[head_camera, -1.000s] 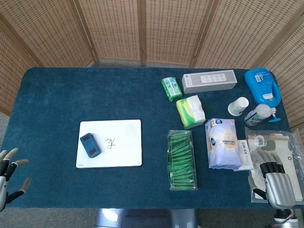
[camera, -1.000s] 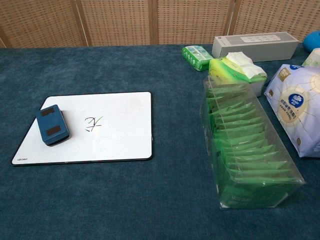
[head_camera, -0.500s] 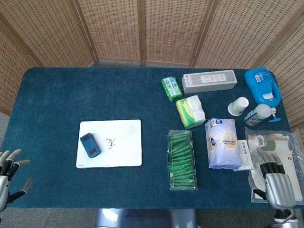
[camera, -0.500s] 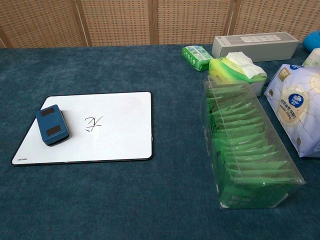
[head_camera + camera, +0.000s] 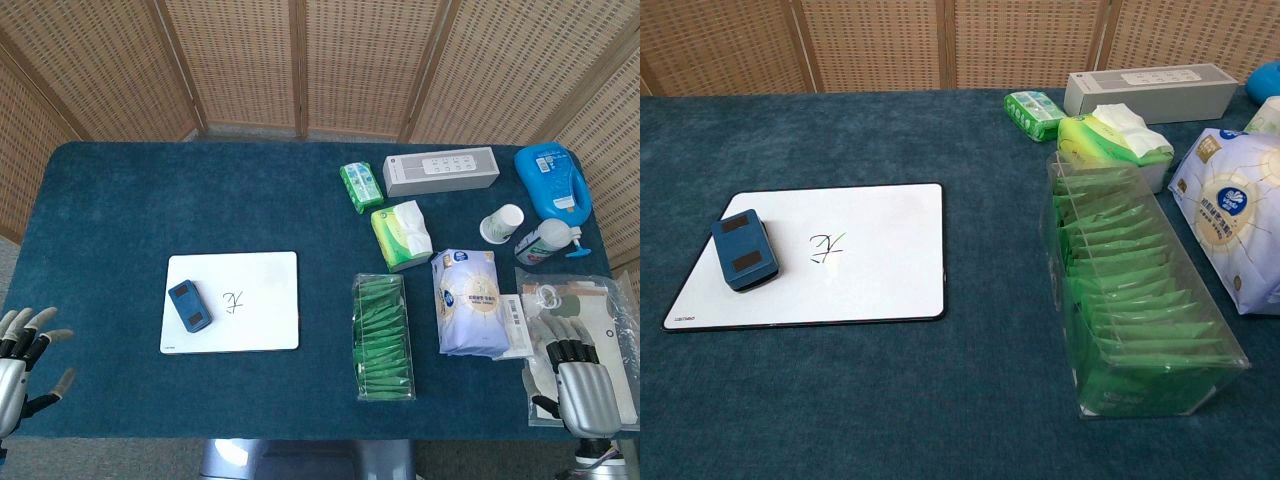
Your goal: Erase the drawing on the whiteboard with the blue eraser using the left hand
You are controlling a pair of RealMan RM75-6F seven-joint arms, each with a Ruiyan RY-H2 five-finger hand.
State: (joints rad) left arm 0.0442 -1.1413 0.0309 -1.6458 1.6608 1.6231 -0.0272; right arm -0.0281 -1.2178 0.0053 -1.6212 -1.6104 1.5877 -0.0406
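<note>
A white whiteboard (image 5: 255, 325) (image 5: 890, 270) lies flat on the blue table, with a small scribble (image 5: 234, 299) (image 5: 827, 244) near its middle. The blue eraser (image 5: 189, 305) (image 5: 744, 249) rests on the board's left part. My left hand (image 5: 18, 365) hovers at the table's front left corner, fingers spread, holding nothing, well left of the board. My right hand (image 5: 582, 385) sits at the front right edge over a clear bag, fingers extended, with nothing visibly in it. Neither hand appears in the chest view.
A clear box of green packets (image 5: 382, 335) (image 5: 1130, 300) stands right of the board. Tissue packs (image 5: 401, 234), a white-blue bag (image 5: 469, 300), a grey box (image 5: 441, 171), a cup (image 5: 502, 223) and blue bottles (image 5: 552, 180) crowd the right side.
My left hand has drifted slightly down and right at the table's front left corner, fingers still spread. Board, eraser and right hand have not moved.
</note>
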